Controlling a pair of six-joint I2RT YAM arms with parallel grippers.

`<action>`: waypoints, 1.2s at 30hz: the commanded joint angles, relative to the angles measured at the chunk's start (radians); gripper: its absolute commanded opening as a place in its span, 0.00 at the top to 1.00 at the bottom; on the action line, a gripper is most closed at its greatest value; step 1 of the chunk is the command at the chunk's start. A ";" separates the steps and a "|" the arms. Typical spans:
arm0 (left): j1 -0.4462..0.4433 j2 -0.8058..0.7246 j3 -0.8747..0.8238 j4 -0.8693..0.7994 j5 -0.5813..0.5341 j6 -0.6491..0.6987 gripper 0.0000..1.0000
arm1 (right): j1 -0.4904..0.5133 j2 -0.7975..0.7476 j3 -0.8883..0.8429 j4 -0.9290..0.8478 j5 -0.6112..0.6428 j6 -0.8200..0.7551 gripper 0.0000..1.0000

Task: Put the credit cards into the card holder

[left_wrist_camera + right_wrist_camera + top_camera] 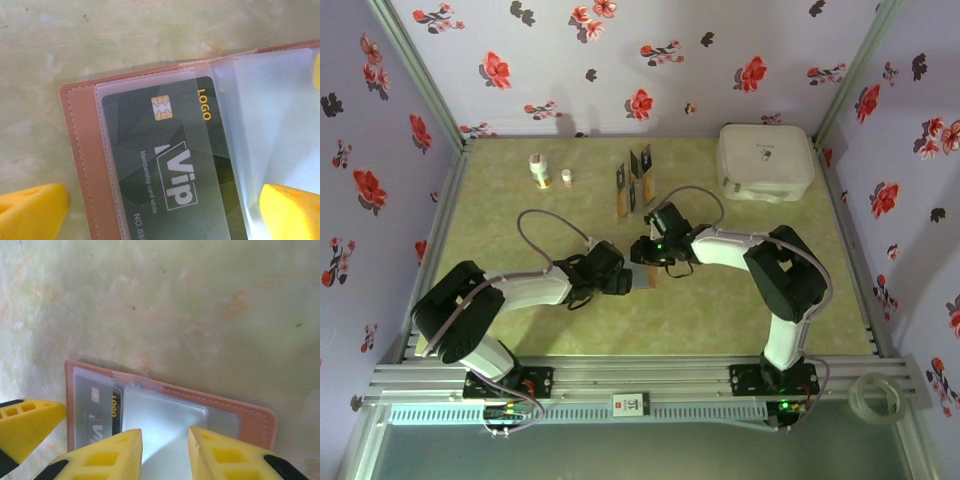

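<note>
One credit card (170, 165) sits sleeved in the card holder (82, 150), directly beneath the wide-open left gripper (162, 210), long axis crosswise to its jaws; right gripper (164, 440), jaws narrowly apart, hovers over the neighbouring clear sleeve (165, 412), possibly touching.

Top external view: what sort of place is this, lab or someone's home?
Most likely a lab robot test cell, not a home: flower-print panels wall in a green tabletop, an aluminium rail frame runs along the near edge, and the left arm and right arm are bolted to it.
</note>
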 commanded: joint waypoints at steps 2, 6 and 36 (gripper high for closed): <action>0.000 0.017 -0.039 -0.032 -0.002 0.003 0.00 | -0.019 -0.019 -0.010 -0.042 0.043 -0.034 0.71; 0.000 0.019 -0.037 -0.030 -0.002 0.003 0.00 | -0.020 -0.002 -0.003 -0.031 0.028 -0.032 0.70; 0.001 0.005 -0.057 -0.027 -0.005 0.004 0.00 | 0.001 0.052 0.026 -0.025 -0.037 -0.023 0.70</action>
